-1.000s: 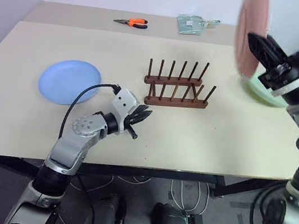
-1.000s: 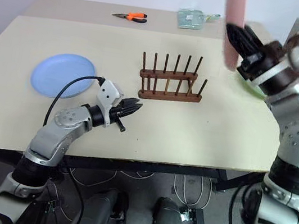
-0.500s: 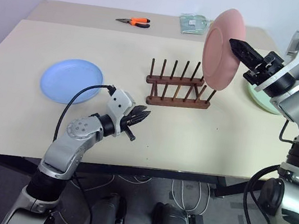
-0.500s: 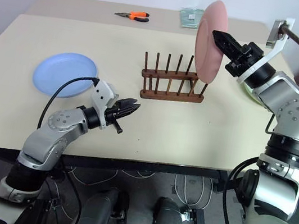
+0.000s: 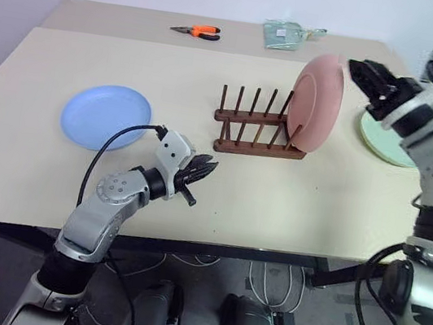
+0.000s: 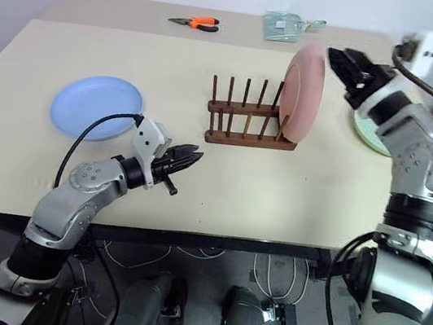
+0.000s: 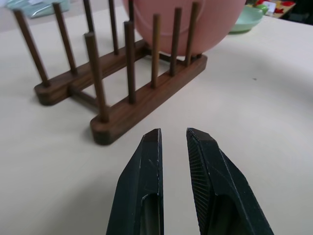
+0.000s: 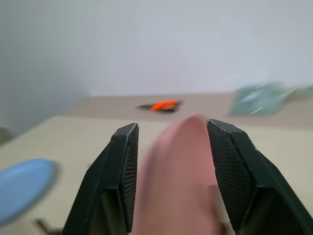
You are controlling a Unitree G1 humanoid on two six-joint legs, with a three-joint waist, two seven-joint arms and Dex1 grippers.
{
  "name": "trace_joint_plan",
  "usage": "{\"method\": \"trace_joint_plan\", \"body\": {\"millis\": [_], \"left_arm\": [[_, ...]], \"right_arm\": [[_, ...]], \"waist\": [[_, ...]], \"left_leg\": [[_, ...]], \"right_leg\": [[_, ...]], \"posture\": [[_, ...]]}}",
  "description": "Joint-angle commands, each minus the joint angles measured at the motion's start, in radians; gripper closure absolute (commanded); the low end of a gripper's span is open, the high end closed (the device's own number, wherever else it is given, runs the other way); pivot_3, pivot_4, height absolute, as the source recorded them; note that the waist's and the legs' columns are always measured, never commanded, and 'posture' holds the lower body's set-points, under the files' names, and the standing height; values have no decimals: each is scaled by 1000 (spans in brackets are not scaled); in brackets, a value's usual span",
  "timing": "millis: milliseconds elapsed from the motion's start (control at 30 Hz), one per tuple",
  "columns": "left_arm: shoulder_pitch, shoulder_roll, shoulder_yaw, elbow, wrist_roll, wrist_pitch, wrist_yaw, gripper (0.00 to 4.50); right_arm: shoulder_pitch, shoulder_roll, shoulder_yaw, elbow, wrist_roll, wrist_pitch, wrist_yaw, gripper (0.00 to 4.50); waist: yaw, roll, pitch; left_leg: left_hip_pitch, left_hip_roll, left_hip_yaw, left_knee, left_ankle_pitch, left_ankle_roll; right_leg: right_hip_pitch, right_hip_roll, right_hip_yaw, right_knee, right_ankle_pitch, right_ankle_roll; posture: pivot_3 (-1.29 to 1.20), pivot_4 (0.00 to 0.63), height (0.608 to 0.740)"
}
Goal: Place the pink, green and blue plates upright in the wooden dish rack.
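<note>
The pink plate (image 5: 319, 96) stands upright at the right end of the wooden dish rack (image 5: 247, 126), leaning between its last pegs. My right gripper (image 5: 356, 69) is open just beside the plate's upper rim, with its fingers off the plate; its wrist view looks over the rim (image 8: 181, 166). The blue plate (image 5: 106, 116) lies flat at the table's left. At the right edge, behind my right arm, the green plate (image 5: 389, 140) lies flat. My left gripper (image 5: 205, 169) hovers low in front of the rack (image 7: 122, 107), shut and empty.
Orange-handled pliers (image 5: 196, 31) and a pale green packet (image 5: 284, 35) lie at the far side of the table. Several empty peg slots stand to the left of the pink plate.
My right gripper brought the pink plate down into the rack's right end, opened and drew back to the right. The left arm stayed still.
</note>
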Motion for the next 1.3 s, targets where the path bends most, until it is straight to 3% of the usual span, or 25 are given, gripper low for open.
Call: {"method": "trace_joint_plan", "body": {"millis": [33, 67, 167, 267, 467, 800, 900, 1133, 1300], "left_arm": [[6, 2, 11, -50, -12, -5, 7, 3706], [6, 2, 10, -50, -13, -5, 7, 3706], [-16, 3, -8, -27, -9, -13, -4, 3706], [-42, 3, -19, -2, -4, -22, -14, 3706], [-59, 5, -14, 13, -6, -24, -17, 3706], [-14, 10, -9, -33, -9, -9, 4, 3706], [-6, 11, -10, -41, -9, -6, 8, 3706], [2, 11, -11, -53, -13, 2, 17, 3706], [2, 12, -16, -53, -15, 6, 12, 3706]], "right_arm": [[114, -108, -22, 2, -110, -89, 35, 1618], [141, -126, -2, 12, -146, -112, 44, 1362], [186, -176, 205, 148, -422, -302, 41, 23], [116, -179, 334, 376, -613, -486, 1, 23], [-130, -124, 428, 832, -768, -643, -93, 23], [-256, -51, 424, 1035, -857, -575, -183, 23], [-270, -48, 413, 1043, -864, -547, -221, 824], [-277, -44, 352, 1038, -829, -527, -149, 4314], [-283, -47, 261, 1017, -737, -470, 9, 4419]], "waist": [[1, 0, 0], [-1, 0, 0], [-22, 0, 0], [-37, 1, 0], [-36, 3, 1], [-30, 3, 1], [-31, 3, 1], [-34, 3, 1], [-32, 3, 1]], "left_leg": [[0, 0, 0, 0, 0, 0], [0, 0, 0, 0, 0, 0], [2, 0, 1, 0, 0, 0], [4, 1, 2, 0, 1, -2], [4, 1, 3, -1, 2, -3], [4, 1, 3, -1, 2, -3], [5, 2, 2, -1, 2, -3], [5, 2, 3, -1, 2, -3], [5, 1, 3, -1, 2, -3]], "right_leg": [[0, 0, 0, 0, 0, 0], [0, 0, 0, 0, 0, 0], [1, 0, 1, 0, 0, 0], [1, 1, 2, 2, 0, 0], [1, 2, 3, 2, 0, 0], [2, 1, 2, 1, 0, 0], [2, 2, 2, 1, 0, 0], [2, 2, 2, 1, 0, 0], [2, 2, 2, 1, 0, 0]], "posture": [[0, 150, 740], [0, 150, 740], [0, 150, 740], [0, 150, 740], [0, 150, 740], [0, 150, 740], [0, 150, 740], [0, 150, 740], [0, 150, 740]]}}
